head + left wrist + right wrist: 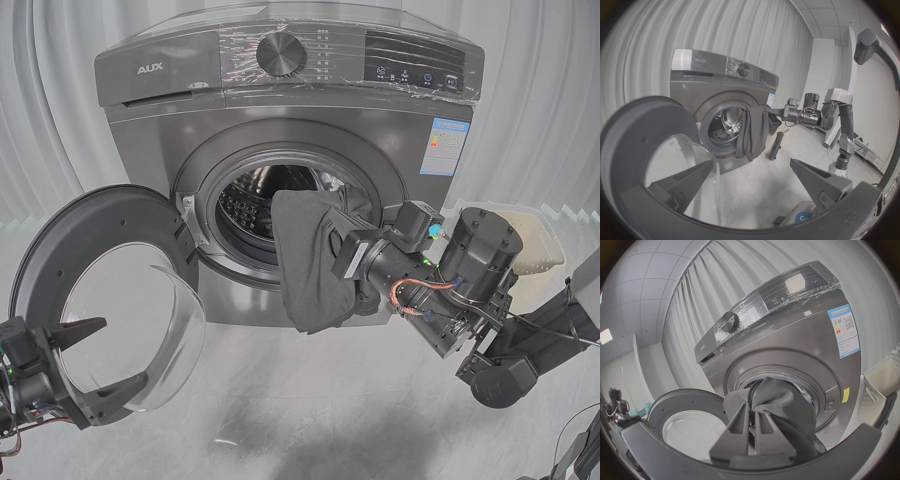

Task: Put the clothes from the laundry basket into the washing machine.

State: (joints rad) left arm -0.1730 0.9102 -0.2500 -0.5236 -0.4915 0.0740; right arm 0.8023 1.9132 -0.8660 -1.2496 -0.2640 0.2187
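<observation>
Right fingers [737, 433] tight on dark garment [784, 399]

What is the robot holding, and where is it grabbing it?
The right tool pinches a dark grey garment by a bunched fold near its top. The left tool is open and holds nothing.

Pale pleated curtains [37, 94] hang behind; the floor [300, 387] is light grey, and the tiled ceiling [640, 280] holds a lit panel [605, 336].
</observation>
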